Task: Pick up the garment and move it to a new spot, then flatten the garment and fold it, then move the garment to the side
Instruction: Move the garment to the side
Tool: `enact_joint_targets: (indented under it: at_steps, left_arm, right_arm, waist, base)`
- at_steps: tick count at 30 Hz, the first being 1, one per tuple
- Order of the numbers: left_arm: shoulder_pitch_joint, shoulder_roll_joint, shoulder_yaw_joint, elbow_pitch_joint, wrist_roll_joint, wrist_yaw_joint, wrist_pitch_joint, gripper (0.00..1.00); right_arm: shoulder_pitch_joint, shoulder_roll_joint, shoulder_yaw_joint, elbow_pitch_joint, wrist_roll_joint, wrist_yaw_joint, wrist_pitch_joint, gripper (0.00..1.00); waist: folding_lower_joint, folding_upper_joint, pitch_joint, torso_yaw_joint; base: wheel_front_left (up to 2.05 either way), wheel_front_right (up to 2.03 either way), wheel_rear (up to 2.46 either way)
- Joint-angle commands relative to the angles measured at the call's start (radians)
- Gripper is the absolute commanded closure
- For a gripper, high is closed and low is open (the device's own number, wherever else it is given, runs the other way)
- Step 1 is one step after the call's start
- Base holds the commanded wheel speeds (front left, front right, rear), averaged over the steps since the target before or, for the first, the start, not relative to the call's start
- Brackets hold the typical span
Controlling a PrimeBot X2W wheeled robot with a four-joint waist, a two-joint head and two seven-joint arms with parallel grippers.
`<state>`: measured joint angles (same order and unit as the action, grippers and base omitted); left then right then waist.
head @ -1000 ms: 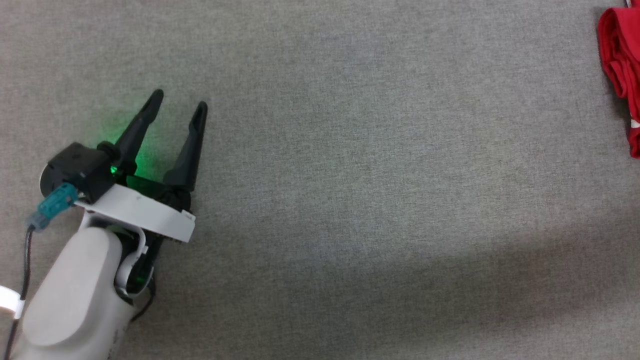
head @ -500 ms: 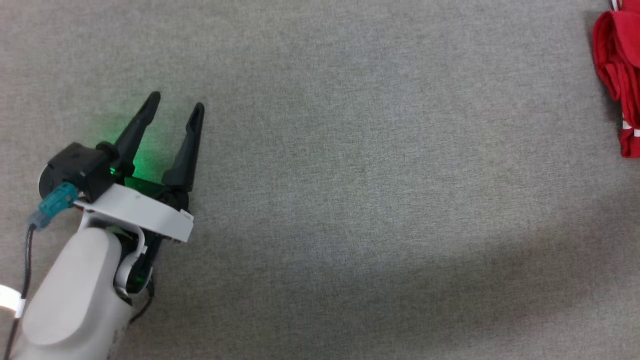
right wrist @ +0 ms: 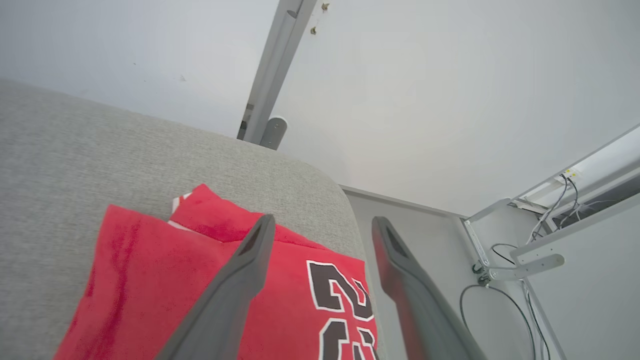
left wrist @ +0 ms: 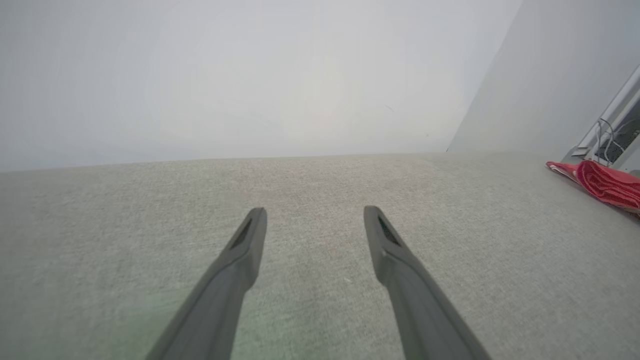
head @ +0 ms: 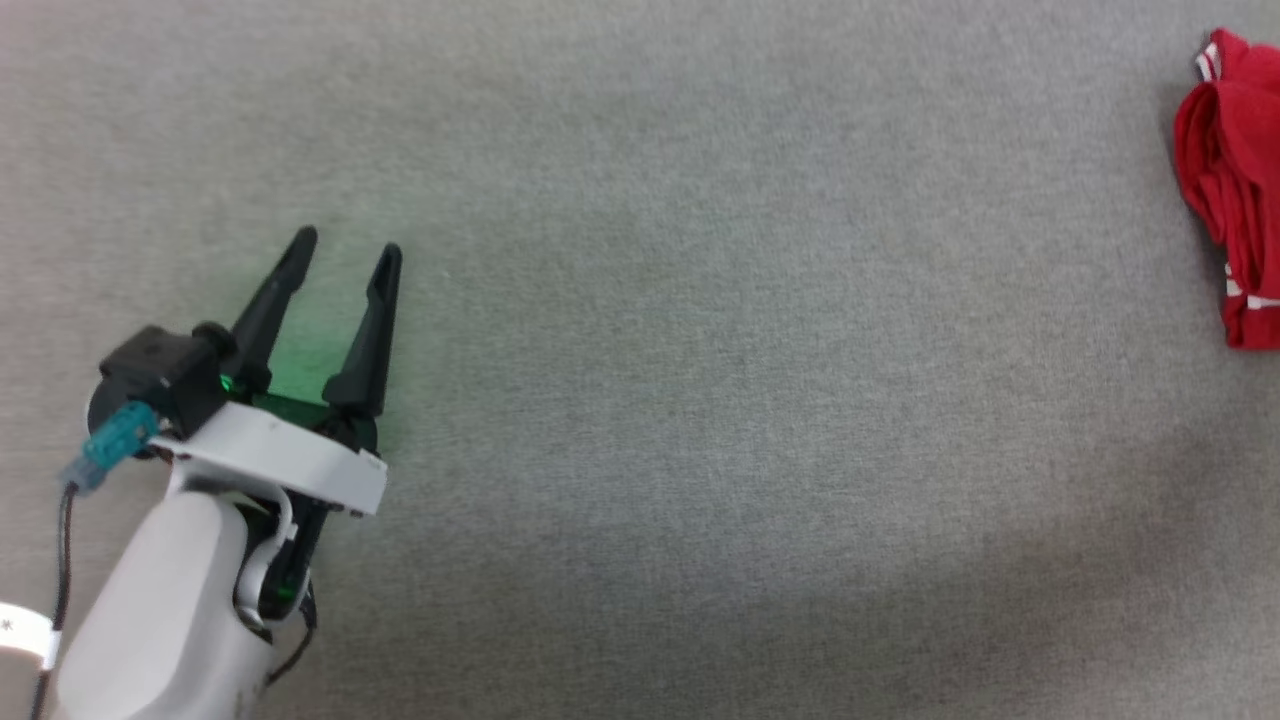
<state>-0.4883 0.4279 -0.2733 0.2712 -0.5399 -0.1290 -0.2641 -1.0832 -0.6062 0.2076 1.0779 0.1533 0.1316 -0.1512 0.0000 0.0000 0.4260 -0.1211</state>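
**Left end effector** (head: 347, 245): near left part of the worktop (head: 700, 450). Two dark fingers spread apart, gripping nothing, pointing towards the far edge and hanging well above the cloth. In the left wrist view (left wrist: 314, 212) the fingers frame plain grey fabric. A green glow (head: 300, 350) falls on the cloth between them. A teal connector (head: 110, 440) with a black cable sits on the wrist's left side, and the pale forearm (head: 160, 620) runs to the near left corner of the head view.

**Worktop**: covered in grey woven fabric, with a rounded far right corner (right wrist: 330, 190).

**Right end effector** (right wrist: 323, 221): fingers spread with nothing between them, poised above the garment at the right edge.

**Garment** (head: 1225, 200): red and folded into a compact bundle. It lies at the right edge by the far right corner, well apart from the left end effector. Its long axis runs near to far along that edge. From the right wrist (right wrist: 150, 280) a black, white-outlined numeral print (right wrist: 340, 295) faces up on the side nearest the edge, and a strip of red-white trim (right wrist: 177, 202) shows at the far end. From the left wrist it is a low red ridge (left wrist: 605, 182).

**Beyond the worktop**: a grey metal post (right wrist: 272, 75) stands against a pale wall behind the corner. To the right is a white bracket with loose cables (right wrist: 520, 260).
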Motion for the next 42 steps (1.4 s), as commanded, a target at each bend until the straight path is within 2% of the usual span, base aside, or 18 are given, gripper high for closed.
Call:
enact_joint_targets:
  at_steps: [1,7,12,15,25,30,42]
  left_arm:
    - [0.018,-0.006,0.008,0.003,-0.007,-0.002,0.001,0.00]
    - [0.077,-0.020,0.042,0.008,0.013,-0.002,0.000,0.00]
    - [0.153,-0.030,0.098,0.000,0.029,-0.002,0.000,0.00]
    - [0.202,-0.034,0.140,-0.007,0.039,-0.002,0.000,0.00]
    - [0.331,-0.055,0.231,-0.002,0.062,-0.002,0.000,0.00]
    - [0.381,-0.056,0.266,-0.009,0.079,-0.002,0.000,0.00]
    - [0.473,-0.056,0.279,-0.050,0.082,-0.002,0.000,0.00]
  right_arm:
    - [0.027,0.021,-0.006,0.008,0.003,-0.002,-0.019,0.00]
    - [0.106,0.091,-0.022,-0.010,0.020,-0.002,-0.087,0.00]
    - [0.217,0.129,-0.018,-0.078,0.029,-0.002,-0.112,0.00]
    - [0.284,0.157,-0.046,-0.170,0.048,-0.002,-0.114,0.00]
    - [0.559,0.251,-0.137,-0.448,0.004,-0.002,-0.114,0.00]
    - [0.670,0.299,-0.178,-0.539,-0.022,-0.002,-0.114,0.00]
    - [0.898,0.399,-0.285,-0.700,-0.053,-0.002,-0.114,0.00]
  waist:
    - [0.0000,0.0000,-0.042,0.029]
    - [0.0000,0.0000,-0.121,0.066]
    - [0.0000,0.0000,-0.189,0.093]
    - [0.0000,0.0000,-0.226,0.106]
    - [0.0000,0.0000,-0.333,0.141]
    - [0.0000,0.0000,-0.374,0.144]
    - [0.0000,0.0000,-0.423,0.146]
  base:
    - [0.00,0.00,0.00]
    - [0.00,0.00,0.00]
    - [0.00,0.00,0.00]
    - [0.00,0.00,0.00]
    - [0.00,0.00,0.00]
    - [0.00,0.00,0.00]
    - [0.00,0.00,0.00]
